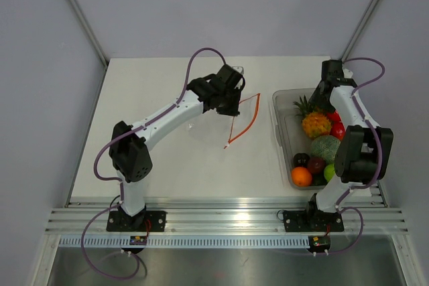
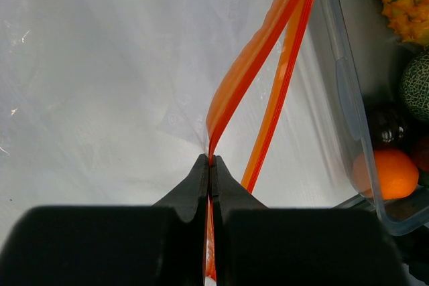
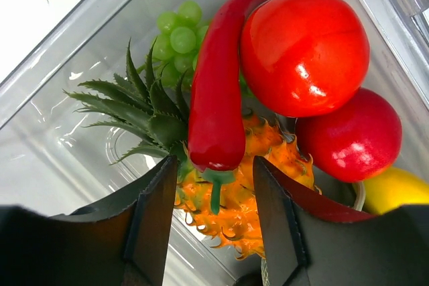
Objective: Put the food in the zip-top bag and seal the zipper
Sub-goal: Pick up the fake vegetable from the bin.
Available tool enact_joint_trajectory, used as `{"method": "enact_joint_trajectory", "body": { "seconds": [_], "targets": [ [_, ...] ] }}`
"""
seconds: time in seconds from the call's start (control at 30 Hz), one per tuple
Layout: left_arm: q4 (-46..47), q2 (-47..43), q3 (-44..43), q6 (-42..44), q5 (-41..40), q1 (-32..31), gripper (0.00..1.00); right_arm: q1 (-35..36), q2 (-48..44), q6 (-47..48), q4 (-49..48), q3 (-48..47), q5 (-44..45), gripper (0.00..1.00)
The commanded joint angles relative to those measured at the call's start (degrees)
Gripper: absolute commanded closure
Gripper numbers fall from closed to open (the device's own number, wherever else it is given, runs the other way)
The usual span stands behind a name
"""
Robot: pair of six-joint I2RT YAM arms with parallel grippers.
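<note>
Zip-top bag (image 2: 154,112) out on the middle of the worktop (image 1: 154,165), clamped partway along one side of its red-orange zipper (image 1: 255,115) by the left pincer (image 2: 211,165), jaws clenched tight on the strip. Mouth agape: two strips joined at the ends, one held away from the other by the pinch, far end just beside the bin's left wall, contact not decidable. Broad bare worktop left of the bag and toward the arm bases; little room between zipper and bin. Bin toward the worktop's right edge, food all inside. Right pincer (image 3: 214,172) down in the bin's far end, jaws parted, one on each side of the stem end of a red chilli (image 3: 214,98), slim gaps on both sides, nothing gripped. Chilli lying across a pineapple (image 3: 271,159), green grapes (image 3: 179,31) behind, a large red fruit (image 3: 305,51) and a smaller red fruit (image 3: 348,138) alongside. Toward the bin's near end an orange (image 2: 385,172), a netted green melon (image 2: 417,85), a dark piece (image 2: 389,125). Bag's clear film nearly lost against the white worktop, outline hard to trace. Right pincer's fingers hard to pick out from overhead among the black of the wrist. Yellow piece (image 3: 395,189) cut off by the wrist view's edge, kind not tellable.
</note>
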State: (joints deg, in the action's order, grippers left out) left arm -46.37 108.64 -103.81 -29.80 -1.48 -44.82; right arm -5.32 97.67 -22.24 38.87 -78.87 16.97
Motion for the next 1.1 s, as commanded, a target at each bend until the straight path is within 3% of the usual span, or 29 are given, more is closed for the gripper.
{"method": "enact_joint_trajectory", "body": {
  "seconds": [0.0, 0.23, 0.37, 0.5, 0.53, 0.57, 0.77, 0.83, 1.07],
  "targets": [
    [2.3, -1.4, -1.2, 0.8, 0.8, 0.5, 1.0, -0.3, -0.2, 0.4, -0.1, -2.9, 1.3, 0.45],
    [2.5, -1.9, -1.6, 0.6, 0.9, 0.5, 1.0, -0.4, -0.5, 0.1, -0.2, -1.4, 1.4, 0.56],
    [2.5, -2.5, -1.0, 0.7, 0.8, 0.6, 1.0, -0.5, 0.2, -0.1, 0.3, -1.1, 1.3, 0.43],
    [2.8, -3.1, -0.2, 0.6, 0.8, 0.7, 1.0, -0.7, 0.3, -0.2, -0.6, -0.1, 1.9, 0.55],
    [2.9, -3.2, -0.1, 0.6, 0.8, 0.7, 1.0, -0.8, 0.2, -0.4, -0.7, 0.0, 2.5, 0.67],
    [2.9, -3.3, 0.3, 0.6, 0.8, 0.7, 1.0, -0.8, 0.1, -0.5, -0.8, 0.1, 2.5, 0.72],
    [3.1, -3.4, 0.6, 0.6, 0.7, 0.8, 1.0, -0.8, -3.5, -0.7, 0.4, -0.1, 1.7, 0.95],
    [3.2, -3.3, 0.5, 0.7, 0.7, 0.8, 1.0, -0.8, -6.2, -1.0, 1.4, 0.8, -0.3, 1.0],
    [3.0, -3.0, -0.5, 1.0, 0.6, 1.5, 1.0, -0.8, -14.8, -2.3, 4.7, 3.1, -4.6, 1.0]
  ]
}}
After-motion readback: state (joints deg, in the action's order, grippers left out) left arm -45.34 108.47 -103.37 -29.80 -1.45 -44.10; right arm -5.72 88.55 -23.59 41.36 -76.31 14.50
